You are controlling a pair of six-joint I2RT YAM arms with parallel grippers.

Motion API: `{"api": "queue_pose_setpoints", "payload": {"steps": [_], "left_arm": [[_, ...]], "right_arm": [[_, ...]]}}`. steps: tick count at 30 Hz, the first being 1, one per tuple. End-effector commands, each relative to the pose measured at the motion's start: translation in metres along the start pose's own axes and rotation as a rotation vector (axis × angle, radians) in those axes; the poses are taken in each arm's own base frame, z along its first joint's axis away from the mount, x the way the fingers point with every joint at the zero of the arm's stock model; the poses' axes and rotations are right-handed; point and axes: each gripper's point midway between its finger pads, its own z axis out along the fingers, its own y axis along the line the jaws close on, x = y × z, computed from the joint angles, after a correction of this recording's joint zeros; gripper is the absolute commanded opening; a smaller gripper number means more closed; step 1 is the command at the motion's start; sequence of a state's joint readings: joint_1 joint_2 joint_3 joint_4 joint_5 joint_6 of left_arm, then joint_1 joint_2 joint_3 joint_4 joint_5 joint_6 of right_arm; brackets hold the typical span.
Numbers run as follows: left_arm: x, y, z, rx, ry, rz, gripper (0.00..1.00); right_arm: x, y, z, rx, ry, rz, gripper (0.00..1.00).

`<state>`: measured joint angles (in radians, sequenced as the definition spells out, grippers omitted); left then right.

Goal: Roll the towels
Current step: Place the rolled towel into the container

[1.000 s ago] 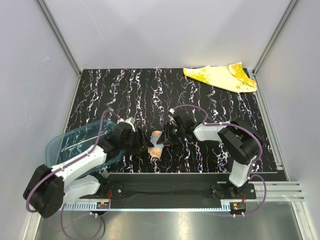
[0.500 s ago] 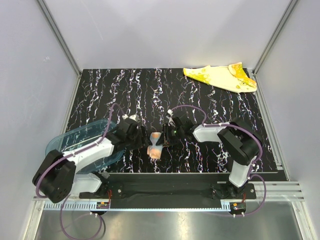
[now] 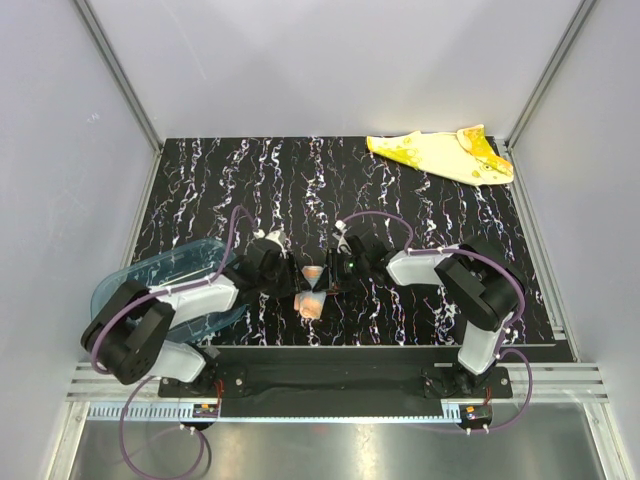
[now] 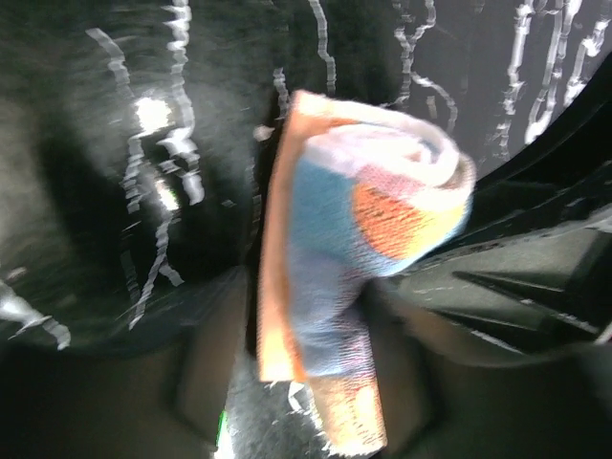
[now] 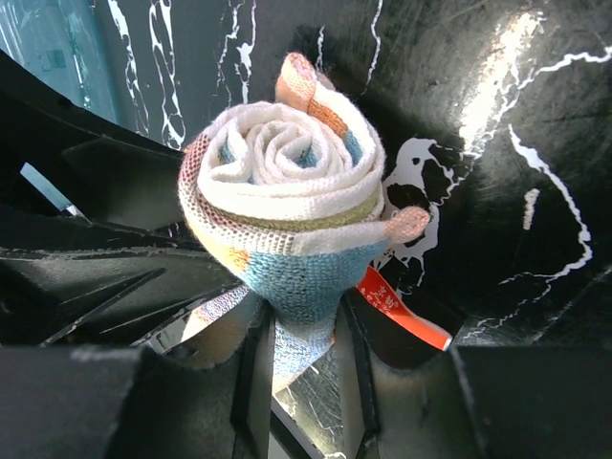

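Observation:
The orange-pink towel (image 3: 311, 290) with pale blue patches is rolled up near the table's front middle, between my two grippers. My left gripper (image 3: 291, 281) is closing on it from the left. In the left wrist view the towel's roll (image 4: 368, 206) and flat tail run between the jaws of the left gripper (image 4: 311, 320), blurred. My right gripper (image 3: 329, 279) holds it from the right. In the right wrist view the spiral end of the towel (image 5: 282, 182) faces the camera and the right gripper (image 5: 304, 335) pinches its blue lower part. The yellow towel (image 3: 440, 155) lies flat at the far right.
A translucent teal-blue tray (image 3: 150, 285) sits at the front left under my left arm. A red tag (image 5: 402, 306) sticks out beside the roll. Grey walls close in the black marbled table (image 3: 250, 180) on three sides.
My left arm has swung its gripper a little away from the near edge, beside the towel. The towel now looks narrower in the middle. The right arm has hardly moved.

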<state>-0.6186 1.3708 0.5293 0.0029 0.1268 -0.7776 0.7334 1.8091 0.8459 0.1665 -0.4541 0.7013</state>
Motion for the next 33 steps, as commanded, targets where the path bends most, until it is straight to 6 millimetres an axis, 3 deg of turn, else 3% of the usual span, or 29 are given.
{"api": "queue_pose_setpoints", "payload": {"steps": [1,6,9,10,11,14,19,20,21,23,24,28,33], "left_arm": [[0.006,0.008,0.013,0.0,0.001,0.003,0.49],[0.022,0.012,0.023,0.033,0.039,-0.02,0.39],[0.026,0.011,0.025,0.059,0.04,-0.027,0.22],[0.029,0.01,0.024,0.069,0.048,-0.028,0.06],[0.028,0.009,0.024,0.076,0.046,-0.027,0.0],[0.025,0.001,0.02,0.109,0.037,-0.02,0.0],[0.015,-0.008,0.005,0.124,0.001,-0.014,0.0],[0.014,-0.009,0.002,0.122,-0.004,-0.014,0.0],[0.014,-0.009,-0.002,0.119,-0.001,-0.015,0.0],[0.007,-0.015,-0.011,0.138,-0.029,-0.014,0.0],[0.006,-0.016,-0.015,0.134,-0.029,-0.019,0.0],[-0.009,-0.031,-0.039,0.164,-0.084,-0.014,0.0],[-0.026,-0.037,-0.076,0.125,-0.139,-0.011,0.0]], "right_arm": [[0.043,-0.033,-0.002,0.116,0.116,0.016,0.32],[0.042,-0.028,-0.005,0.1,0.113,0.017,0.32],[0.042,-0.025,-0.006,0.088,0.114,0.021,0.32],[0.042,-0.024,-0.007,0.087,0.113,0.02,0.32],[0.041,-0.024,-0.007,0.087,0.111,0.02,0.32],[0.039,-0.02,-0.012,0.087,0.1,0.014,0.4],[0.029,-0.025,-0.035,0.205,0.064,-0.008,0.69],[0.019,-0.015,-0.044,0.206,0.027,-0.029,0.72],[0.018,-0.023,-0.054,0.27,0.018,-0.02,0.74],[0.001,-0.007,-0.073,0.275,-0.047,-0.053,0.79],[-0.001,-0.012,-0.083,0.315,-0.057,-0.046,0.81],[-0.021,0.005,-0.12,0.323,-0.143,-0.067,0.85],[-0.027,0.01,-0.15,0.334,-0.197,-0.07,0.87]]}}
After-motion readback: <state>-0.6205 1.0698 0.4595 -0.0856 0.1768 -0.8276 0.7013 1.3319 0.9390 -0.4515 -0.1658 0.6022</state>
